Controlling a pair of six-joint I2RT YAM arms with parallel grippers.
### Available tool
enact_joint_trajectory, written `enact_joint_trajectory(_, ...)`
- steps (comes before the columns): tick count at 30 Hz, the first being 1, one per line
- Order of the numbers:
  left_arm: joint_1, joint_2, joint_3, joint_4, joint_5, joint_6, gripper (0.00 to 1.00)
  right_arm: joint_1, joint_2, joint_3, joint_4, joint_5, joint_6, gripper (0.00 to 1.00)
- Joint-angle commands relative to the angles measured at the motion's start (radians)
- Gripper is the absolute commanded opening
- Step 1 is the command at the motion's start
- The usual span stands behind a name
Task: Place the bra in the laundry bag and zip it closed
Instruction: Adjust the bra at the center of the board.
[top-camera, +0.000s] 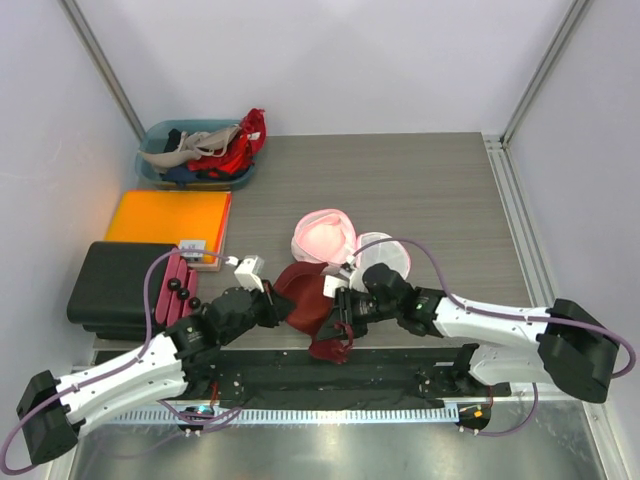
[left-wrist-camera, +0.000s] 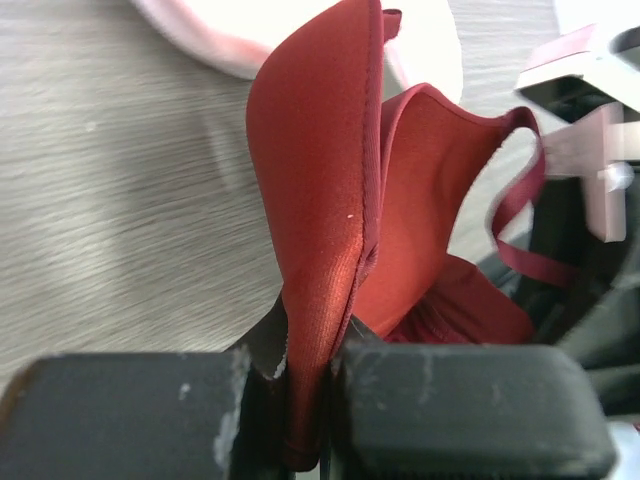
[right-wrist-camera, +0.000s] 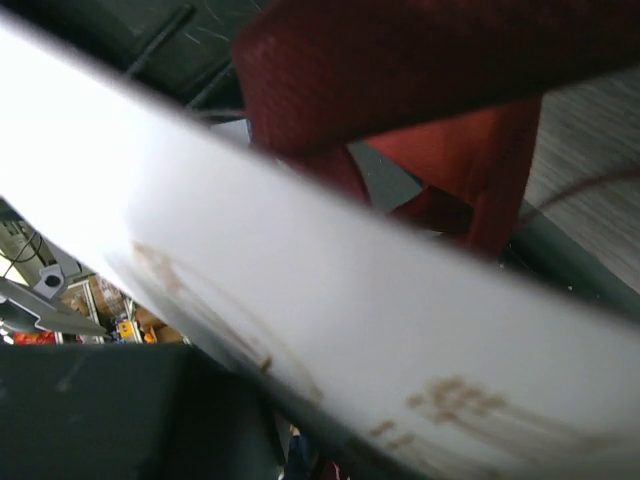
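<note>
Nearest the arm bases, the left gripper (left-wrist-camera: 310, 400) has its two black fingers pressed together on a fold of the dark red padded fabric bra (left-wrist-camera: 330, 200), so the cup stands up from the jaws with a thin strap looping off to the side. Facing it, the right gripper (top-camera: 345, 305) sits against the bra's other side. Its own camera gives only blurred red cloth and a pale smear across the view, so I cannot tell whether its fingers are spread or pinching anything.

Just beyond the bra lies the small rounded white mesh laundry bag with pink zip trim (top-camera: 325, 238), open, its two halves spread side by side on the table and neither gripper on it. The bra hangs at the bag's near edge, none of it inside yet as far as the overhead view shows.

By my reading the step in hand is carrying the bra to the bag; the zip comes later. The next move calls for bringing the garment forward over the open pink-lined half and lowering it in, and the soft cups and loose strap will want tucking inside the rim so they do not foul the zip.

The surface is a grey wood-grain table (top-camera: 440, 190). On its left side sit a black rectangular case (top-camera: 110, 290), then a flat orange sheet (top-camera: 170, 218), and at the far corner a teal plastic bin (top-camera: 150, 170) heaped with clothes. Plain pale walls with metal frame posts close in the space behind
</note>
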Motion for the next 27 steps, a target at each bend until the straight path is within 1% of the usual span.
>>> enact_joint_trajectory(1, -0.004, 0.004, -0.01, -0.03, -0.101, -0.074, 0.0, 0.008, 0.046, 0.079, 0.045, 0.032, 0.01, 0.28)
enact_joint_trajectory(5, -0.004, -0.013, -0.053, -0.029, -0.1, -0.126, 0.0, 0.008, 0.141, 0.111, 0.049, 0.045, -0.007, 0.28)
enact_joint_trajectory(9, -0.004, -0.06, -0.102, -0.052, -0.12, -0.168, 0.0, 0.008, 0.218, 0.108, 0.156, 0.047, 0.036, 0.24)
enact_joint_trajectory(11, -0.004, -0.088, -0.12, -0.085, -0.147, -0.201, 0.0, 0.007, 0.271, 0.14, 0.175, 0.044, 0.061, 0.24)
enact_joint_trajectory(14, -0.004, -0.069, -0.131, -0.107, -0.147, -0.246, 0.0, 0.008, 0.322, 0.171, 0.197, 0.056, 0.087, 0.24)
enact_joint_trajectory(17, -0.004, -0.025, -0.127, -0.116, -0.137, -0.265, 0.0, 0.007, 0.351, 0.191, 0.204, 0.097, 0.116, 0.26)
enact_joint_trajectory(20, -0.004, 0.003, -0.128, -0.116, -0.133, -0.281, 0.0, 0.008, 0.356, 0.204, 0.211, 0.139, 0.125, 0.32)
enact_joint_trajectory(23, -0.004, 0.006, -0.136, -0.119, -0.14, -0.297, 0.0, 0.007, 0.389, 0.227, 0.206, 0.205, 0.099, 0.47)
enact_joint_trajectory(27, -0.004, 0.004, -0.139, -0.136, -0.149, -0.32, 0.0, 0.008, 0.506, 0.31, 0.187, 0.162, 0.062, 0.52)
